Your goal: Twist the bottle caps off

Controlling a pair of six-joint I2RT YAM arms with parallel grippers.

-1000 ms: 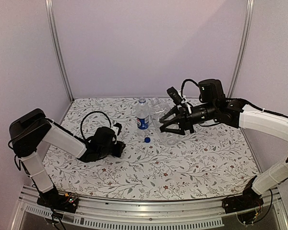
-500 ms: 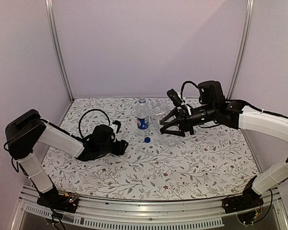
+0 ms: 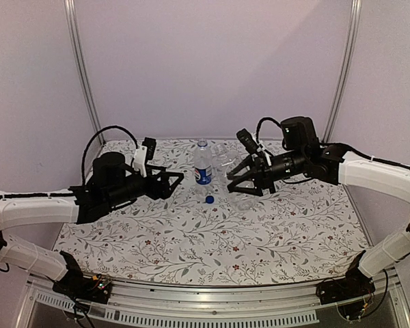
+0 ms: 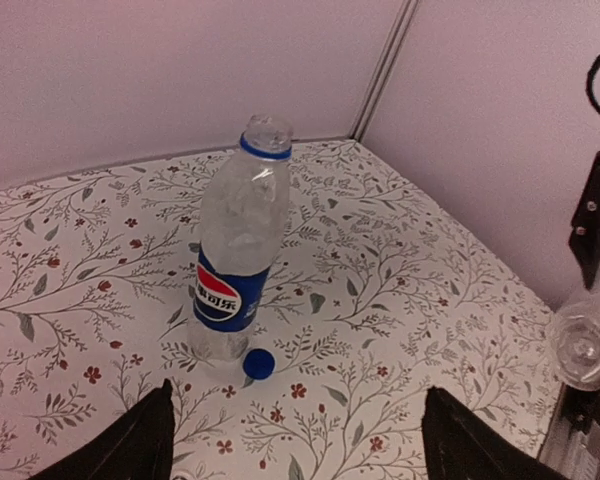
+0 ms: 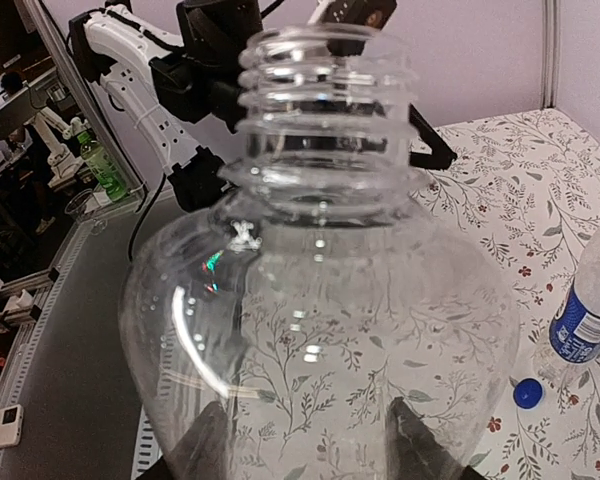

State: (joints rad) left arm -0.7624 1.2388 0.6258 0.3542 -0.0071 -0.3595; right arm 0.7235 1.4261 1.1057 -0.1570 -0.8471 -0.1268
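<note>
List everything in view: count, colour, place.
labelled bottle: 1, clear with blue label, upright mid-table, uncapped
clear bottle: 1, see-through, right of the labelled bottle, uncapped
blue cap: 1, blue, on the table by the labelled bottle's base; no second cap seen
table: 1, white floral cover
posts: 2, silver, back corners
left gripper: 1, black, open and empty, left of the labelled bottle
right gripper: 1, black, fingers either side of the clear bottle, contact unclear
</note>
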